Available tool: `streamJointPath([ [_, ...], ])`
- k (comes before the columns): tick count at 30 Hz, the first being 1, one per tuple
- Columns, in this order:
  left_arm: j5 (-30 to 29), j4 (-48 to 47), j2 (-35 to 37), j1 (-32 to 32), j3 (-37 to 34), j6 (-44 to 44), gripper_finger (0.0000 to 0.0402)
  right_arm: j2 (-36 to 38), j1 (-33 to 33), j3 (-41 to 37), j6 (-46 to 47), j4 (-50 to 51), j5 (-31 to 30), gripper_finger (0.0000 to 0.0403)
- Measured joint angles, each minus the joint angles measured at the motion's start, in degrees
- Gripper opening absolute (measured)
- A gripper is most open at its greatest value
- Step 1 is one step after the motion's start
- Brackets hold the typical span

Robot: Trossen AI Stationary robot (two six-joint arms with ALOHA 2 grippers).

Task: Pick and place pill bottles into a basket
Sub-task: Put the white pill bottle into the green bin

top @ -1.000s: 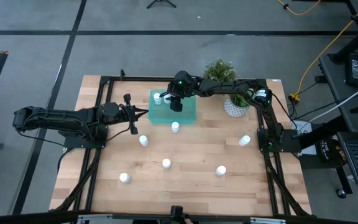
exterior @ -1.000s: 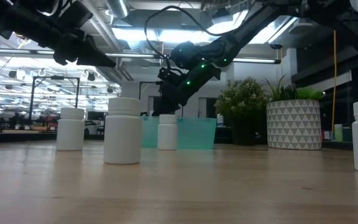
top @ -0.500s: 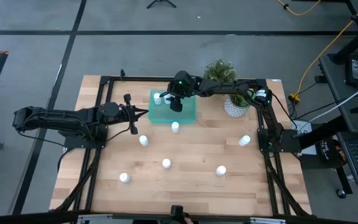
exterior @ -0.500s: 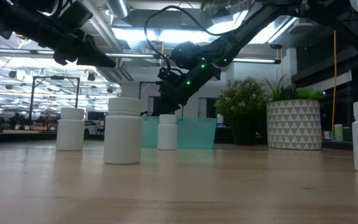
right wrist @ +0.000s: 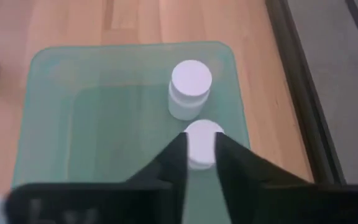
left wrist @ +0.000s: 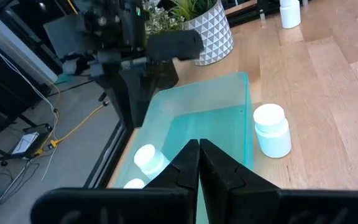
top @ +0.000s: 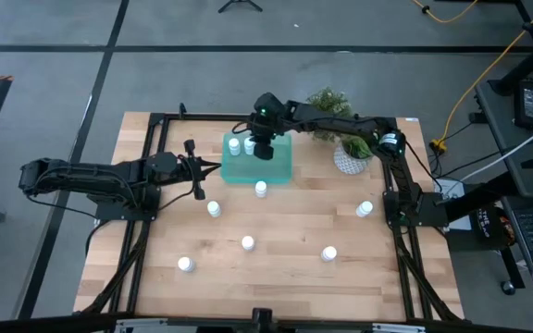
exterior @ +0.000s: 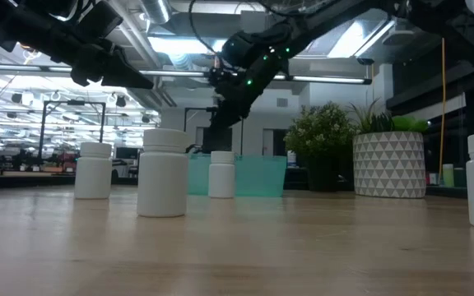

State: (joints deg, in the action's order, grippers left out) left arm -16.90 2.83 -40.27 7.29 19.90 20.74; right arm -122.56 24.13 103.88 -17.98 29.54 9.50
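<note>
The teal basket (top: 276, 168) lies at the table's far middle. Two white pill bottles (right wrist: 190, 87) (right wrist: 202, 144) stand upright on its floor near its left end. My right gripper (right wrist: 201, 149) hangs above the basket, over the second bottle and clear of it, with a narrow gap between its fingers. In the low view it (exterior: 220, 115) is well above the basket's rim. Several more pill bottles (top: 261, 189) (top: 214, 209) stand on the table. My left gripper (left wrist: 199, 149) waits shut just left of the basket, holding nothing.
A white patterned pot (top: 348, 159) with a green plant stands right of the basket, and a leafy plant (top: 327, 102) stands behind it. One bottle (left wrist: 272, 129) stands close to the basket's near wall. Black frame rails (top: 155, 120) run around the wooden table.
My right gripper has risen straight up from inside the basket and tipped a little. A second bottle, hidden under it before, now shows standing in the basket beside the first one. My left arm has kept still.
</note>
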Motion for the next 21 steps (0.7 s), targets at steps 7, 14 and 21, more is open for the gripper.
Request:
streamJointPath([
  [7,0.01,0.0,0.0,-0.02,0.0,-0.01,0.0008,3.33,-0.51,-4.04,-0.5,-2.47,0.04,0.0012],
  [14,0.01,-0.02,0.0,-0.01,0.0,-0.01,0.0004,6.56,-1.52,-11.16,-0.1,-8.83,-0.01,0.0006],
  [21,0.02,-0.12,0.02,-0.11,0.0,-0.32,0.0006,8.17,-1.8,-16.27,1.28,-13.38,0.25,0.0003],
])
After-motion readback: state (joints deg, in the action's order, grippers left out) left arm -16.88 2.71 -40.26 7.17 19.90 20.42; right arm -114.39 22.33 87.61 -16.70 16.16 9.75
